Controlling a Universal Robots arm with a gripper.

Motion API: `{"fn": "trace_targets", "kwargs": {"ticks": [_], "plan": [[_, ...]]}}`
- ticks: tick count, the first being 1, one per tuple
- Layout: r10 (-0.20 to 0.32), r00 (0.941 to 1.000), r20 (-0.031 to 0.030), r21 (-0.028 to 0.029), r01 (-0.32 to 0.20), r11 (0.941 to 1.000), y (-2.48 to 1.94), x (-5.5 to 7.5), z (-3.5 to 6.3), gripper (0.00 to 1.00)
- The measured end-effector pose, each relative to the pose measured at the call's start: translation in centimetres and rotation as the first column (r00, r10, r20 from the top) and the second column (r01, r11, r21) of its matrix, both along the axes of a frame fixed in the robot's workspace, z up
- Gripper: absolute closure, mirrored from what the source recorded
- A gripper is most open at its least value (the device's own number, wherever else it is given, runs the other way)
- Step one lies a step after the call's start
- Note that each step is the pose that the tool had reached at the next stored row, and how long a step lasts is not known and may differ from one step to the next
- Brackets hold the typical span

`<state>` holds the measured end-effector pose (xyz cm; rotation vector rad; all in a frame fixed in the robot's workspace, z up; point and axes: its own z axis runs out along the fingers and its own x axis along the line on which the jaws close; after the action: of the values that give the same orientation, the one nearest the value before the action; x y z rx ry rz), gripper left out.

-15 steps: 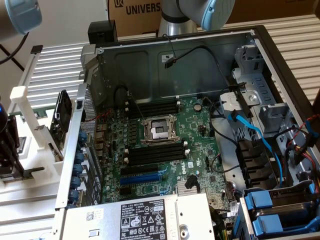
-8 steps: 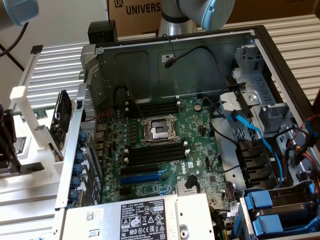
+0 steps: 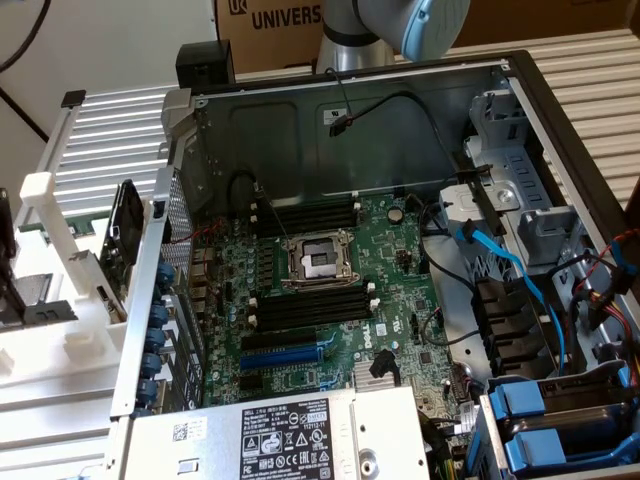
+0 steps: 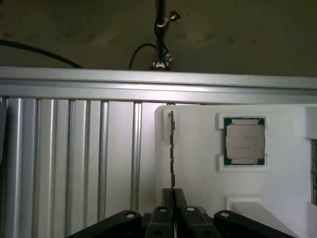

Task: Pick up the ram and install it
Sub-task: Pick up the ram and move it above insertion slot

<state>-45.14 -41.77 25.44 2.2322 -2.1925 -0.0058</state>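
Note:
The ram point(image 4: 172, 148) shows edge-on in the wrist view as a thin dark stick standing upright in a white holder point(image 4: 198, 163). Its far end sits in the holder's slotted bracket point(image 4: 166, 124). My gripper point(image 4: 172, 198) is at the ram's middle, and its two black fingers point(image 4: 179, 197) are pressed close on either side of the stick's edge. In the exterior view the open computer case holds the green motherboard point(image 3: 330, 300) with two banks of black memory slots point(image 3: 305, 215) point(image 3: 310, 305) around the processor socket point(image 3: 320, 258).
A square silver processor chip point(image 4: 244, 140) sits in its own pocket of the white holder beside the ram. Ribbed aluminium table point(image 4: 74, 153) borders the holder, with a rail point(image 4: 148, 84) beyond. Cables point(image 3: 520, 270), drive bays point(image 3: 540, 430) and a power supply point(image 3: 290, 435) crowd the case.

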Motion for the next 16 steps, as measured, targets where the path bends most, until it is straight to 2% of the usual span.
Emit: {"fn": "trace_targets", "kwargs": {"ticks": [8,11,12,16], "plan": [[-0.001,1.0000,0.0000,-0.0073,0.001,1.0000,0.05,-0.1,3.14,0.87],[-0.003,1.0000,-0.0001,-0.0084,0.003,1.0000,0.05,-0.2,4.33,0.87],[-0.011,0.9999,0.0001,-0.0109,0.011,0.9999,0.06,-0.2,6.25,0.87],[-0.015,0.9999,0.0000,-0.0156,0.015,0.9998,0.05,0.2,7.96,0.87]]}}
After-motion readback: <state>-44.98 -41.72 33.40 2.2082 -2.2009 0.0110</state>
